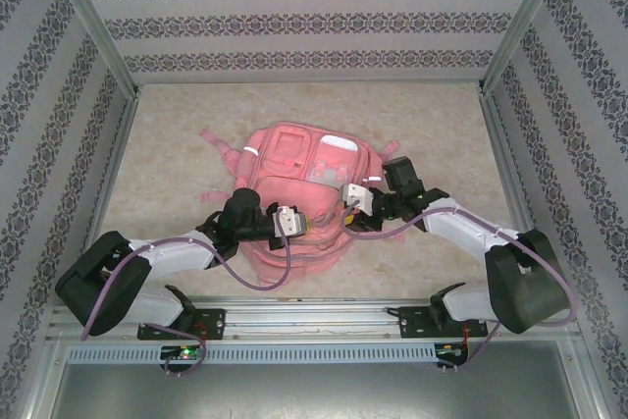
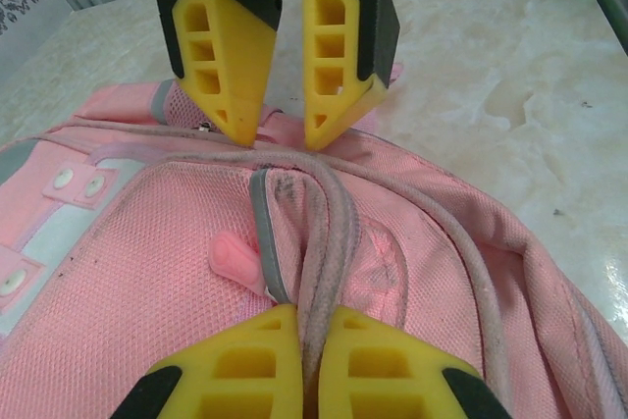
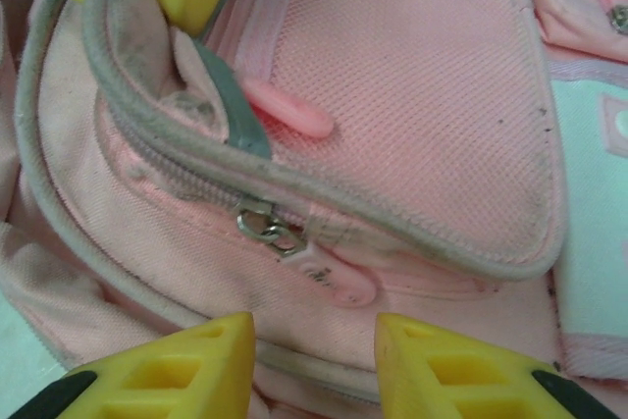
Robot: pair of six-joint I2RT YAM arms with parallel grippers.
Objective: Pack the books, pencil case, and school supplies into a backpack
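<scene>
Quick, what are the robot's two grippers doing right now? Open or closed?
Left gripper: closed, pinching the backpack by its piped edge.
Right gripper: open, holding nothing, facing a zipper pull.

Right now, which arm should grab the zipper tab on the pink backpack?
Probably the right one. The right gripper is open, and the zipper tab sits just ahead, between its fingers. The left gripper is busy: it is shut on a seam of the backpack, holding it.

Pale beige marbled counter point(image 1: 167, 144); soft pink mesh-fabric backpack point(image 1: 289, 156), grey piping, white strips; white enclosure walls point(image 1: 294, 17), dark floral bands.
</scene>
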